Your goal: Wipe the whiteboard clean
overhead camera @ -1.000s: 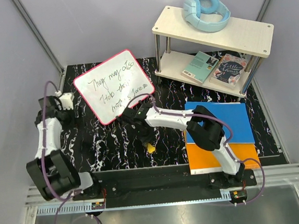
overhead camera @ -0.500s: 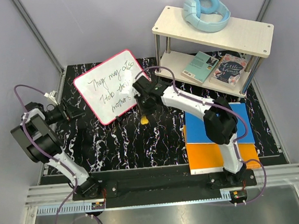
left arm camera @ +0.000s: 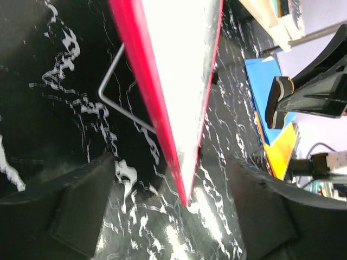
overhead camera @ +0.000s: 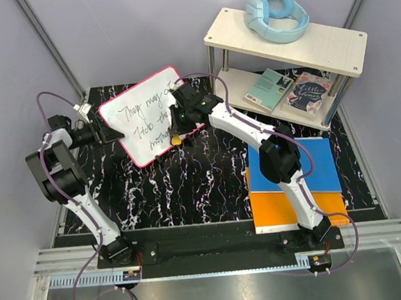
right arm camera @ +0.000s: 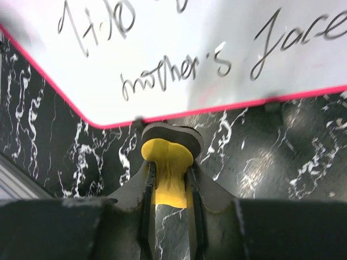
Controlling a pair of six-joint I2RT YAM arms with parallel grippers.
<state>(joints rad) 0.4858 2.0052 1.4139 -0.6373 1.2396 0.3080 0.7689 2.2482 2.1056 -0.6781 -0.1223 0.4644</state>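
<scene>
- From above: the flat white whiteboard with a pink-red rim (overhead camera: 148, 116), bearing black handwriting, stands propped at the back left of the black marbled table (overhead camera: 189, 186). My left claw (overhead camera: 108, 135) is at its left edge.
- Left wrist: my left claw (left arm camera: 173, 216) is spread apart, with the board's left edge between the fingers.
- Right wrist: my right claw (right arm camera: 171, 184) is clamped on a small yellow eraser with a grey pad (right arm camera: 169, 168), just below the board's lower rim (right arm camera: 217, 108).

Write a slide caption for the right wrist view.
Right arm's fingers pinch a yellow eraser at the pink rim of the whiteboard, black handwriting not yet wiped.

Both arms (overhead camera: 244, 128) have white links, black joints, purple cables (overhead camera: 197, 74).
</scene>
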